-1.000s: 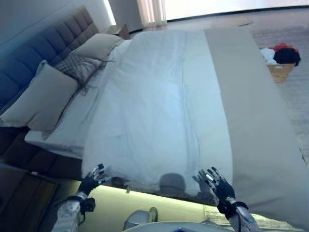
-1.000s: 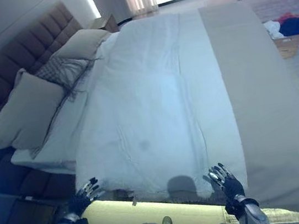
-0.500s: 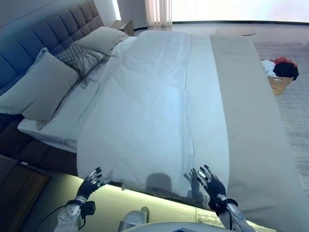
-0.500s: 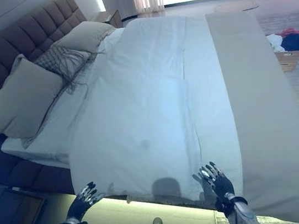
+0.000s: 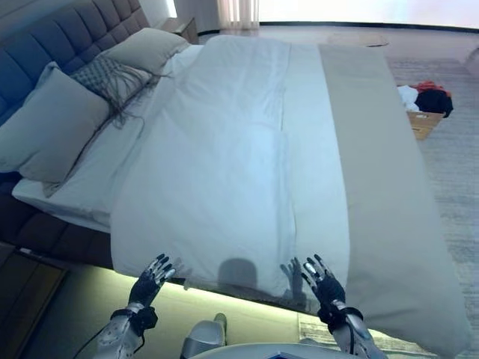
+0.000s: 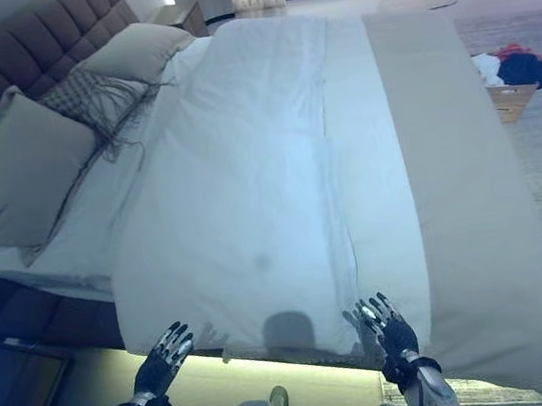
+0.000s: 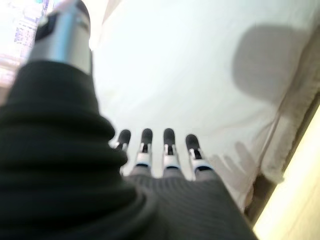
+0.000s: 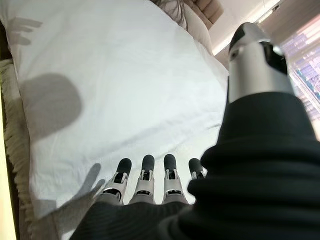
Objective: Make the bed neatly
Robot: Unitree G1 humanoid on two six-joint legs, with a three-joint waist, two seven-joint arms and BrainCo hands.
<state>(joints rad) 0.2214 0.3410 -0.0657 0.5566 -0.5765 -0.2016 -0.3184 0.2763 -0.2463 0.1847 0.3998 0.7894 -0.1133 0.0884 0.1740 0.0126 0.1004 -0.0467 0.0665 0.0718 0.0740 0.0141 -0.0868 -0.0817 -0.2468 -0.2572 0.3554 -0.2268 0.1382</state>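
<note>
Duvet (image 5: pixel 224 149): long axis runs from your near bed edge to the far edge. Left hand (image 5: pixel 150 278) and right hand (image 5: pixel 322 280), fingers spread and empty, hover at that near edge, equally close.

You see your right hand (image 8: pixel 150 192) with its fingers (image 8: pixel 147 167) straight, held out over the white blanket (image 8: pixel 125 85). A round shadow (image 8: pixel 50 105) lies on the blanket near its edge.
</note>
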